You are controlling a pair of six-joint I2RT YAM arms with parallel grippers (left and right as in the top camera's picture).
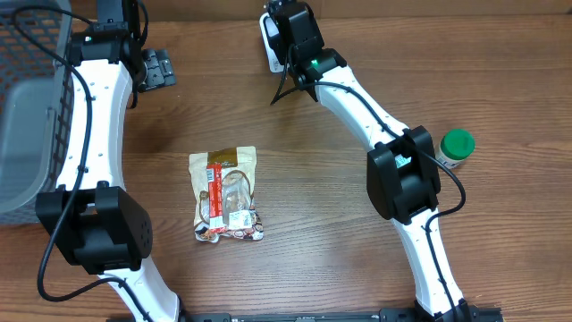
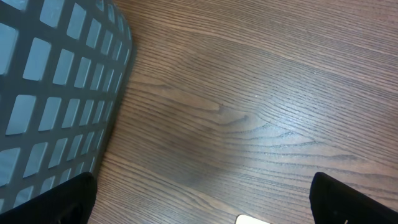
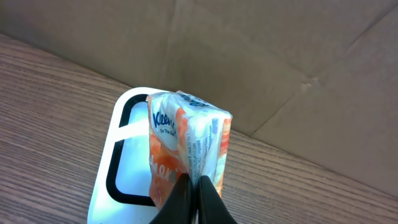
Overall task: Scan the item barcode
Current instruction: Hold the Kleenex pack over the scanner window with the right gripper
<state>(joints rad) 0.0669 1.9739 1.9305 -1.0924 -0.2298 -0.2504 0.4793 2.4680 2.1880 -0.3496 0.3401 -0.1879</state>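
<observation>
item: tissue pack [image 3: 186, 143]. my right fingers [image 3: 211, 202] are pinching its lower edge, holding it upright over the white scanner [image 3: 118, 180], presumably presenting the barcode. my left fingers [image 2: 351, 199] are hanging wide, empty, beside the basket [image 2: 56, 93] over the counter [image 2: 249, 93].

At back, tissue pack [image 3: 186, 140] over scanner [image 3: 102, 193]; snack bag [image 1: 227, 195] mid-table; basket [image 1: 31, 98] left, jar [image 1: 457, 148] right

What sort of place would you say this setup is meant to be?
Likely a mock shop checkout on a wooden table: a tissue pack held at a white scanner, and a mesh basket.
</observation>
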